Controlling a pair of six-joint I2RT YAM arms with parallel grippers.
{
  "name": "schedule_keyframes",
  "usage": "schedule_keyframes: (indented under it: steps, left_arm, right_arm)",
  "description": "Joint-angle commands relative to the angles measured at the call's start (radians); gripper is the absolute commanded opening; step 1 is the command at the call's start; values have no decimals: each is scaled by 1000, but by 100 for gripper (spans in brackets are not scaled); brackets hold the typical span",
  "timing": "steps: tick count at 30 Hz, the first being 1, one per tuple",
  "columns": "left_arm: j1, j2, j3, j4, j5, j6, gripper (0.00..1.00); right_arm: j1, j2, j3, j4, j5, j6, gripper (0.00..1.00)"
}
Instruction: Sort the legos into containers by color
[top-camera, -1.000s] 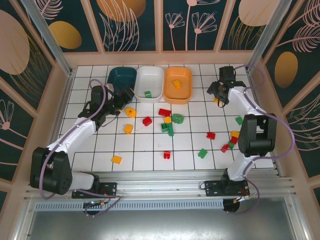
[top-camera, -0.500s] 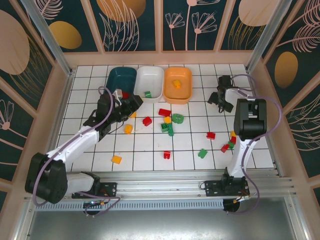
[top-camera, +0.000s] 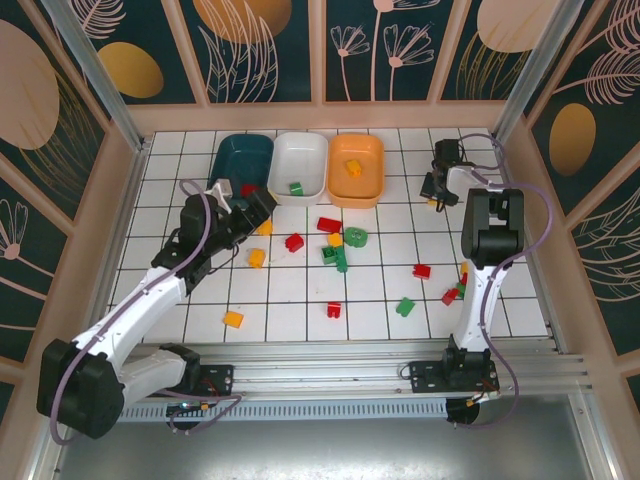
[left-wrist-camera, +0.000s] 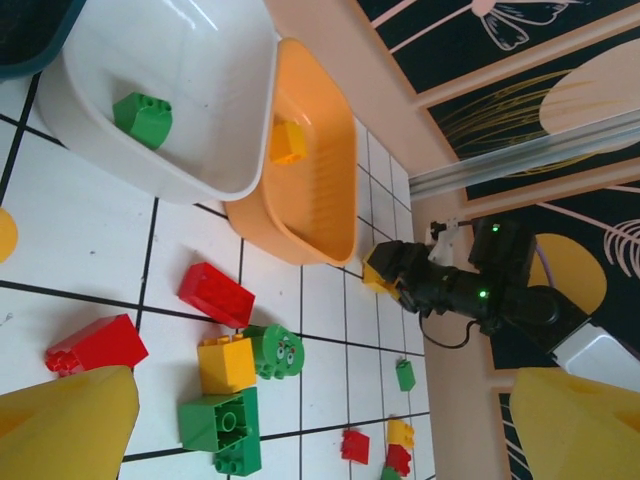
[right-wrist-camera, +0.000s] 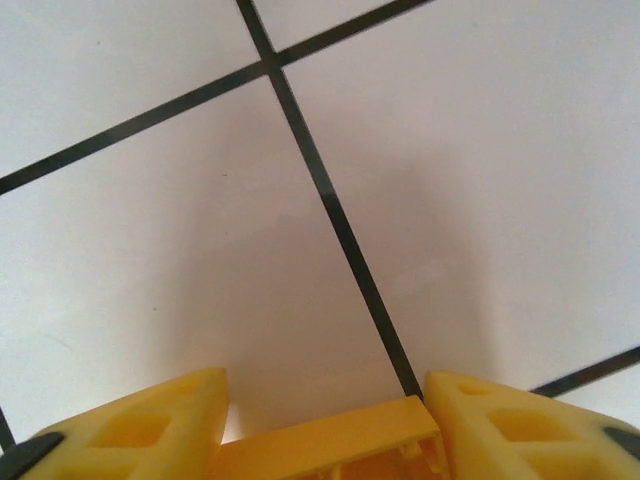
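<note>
Bright, even light; soft shadow spreads before the right hand

Red, green, yellow legos are dotting a white, black-gridded table.
Teal tub, white tub, orange tub are glowing against dark walls blooming peach; yellow fingers are matching a yellow brick.

Right wrist view's bottom edge cuts off the yellow lego.

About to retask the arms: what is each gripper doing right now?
Left gripper: open, empty.
Right gripper: closed on a yellow brick.
</note>
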Motion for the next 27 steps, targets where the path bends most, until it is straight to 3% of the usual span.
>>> schedule_keyframes:
  steps: [1, 11, 18, 23, 27]
  left_arm:
    - [-4, 20, 3, -14, 13, 43, 96]
    - [-4, 55, 11, -1, 14, 89, 97]
    - [-4, 129, -16, -17, -56, 111, 98]
    - [-4, 193, -6, -17, -56, 119, 97]
    - [-4, 211, -3, -22, -37, 125, 97]
  right_arm:
    - [-1, -10, -21, -2, -17, 13, 45]
    - [30, -158, -88, 39, -33, 73, 41]
    - [209, -234, -58, 9, 60, 96, 39]
    - [356, -133, 90, -36, 65, 90, 41]
    - [392, -10, 249, -96, 77, 65, 48]
